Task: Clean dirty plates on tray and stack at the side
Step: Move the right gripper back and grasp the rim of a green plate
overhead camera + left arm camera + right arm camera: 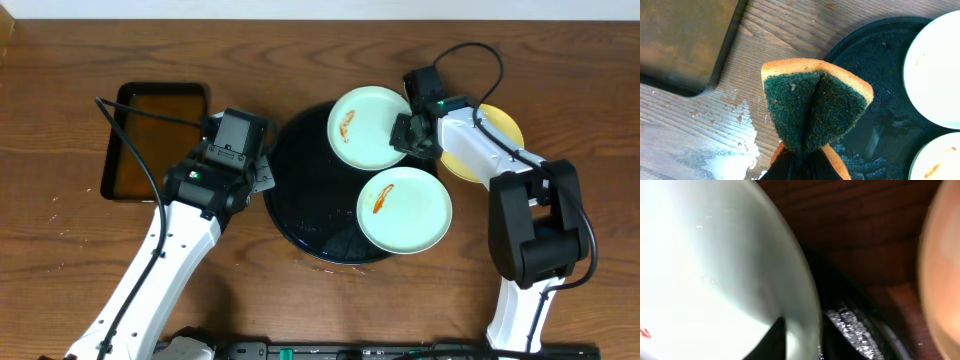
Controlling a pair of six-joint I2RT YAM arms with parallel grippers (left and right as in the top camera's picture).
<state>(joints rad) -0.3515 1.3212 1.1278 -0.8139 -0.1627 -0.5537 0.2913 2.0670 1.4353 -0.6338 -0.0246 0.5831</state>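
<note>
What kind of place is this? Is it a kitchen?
Probably a robot practice table, not a real kitchen: two robot arms work over a wooden table, one holding a sponge, with sauce-smeared plates on a black tray.

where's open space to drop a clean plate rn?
Open: wood below the rectangular tray, left of the left arm; wood far right, beyond the right arm; the black tray's left half, between the left gripper with its sponge and the mint plates. Crowded: tray's right side, where both mint plates, the right gripper and the yellow plate bunch.
</note>
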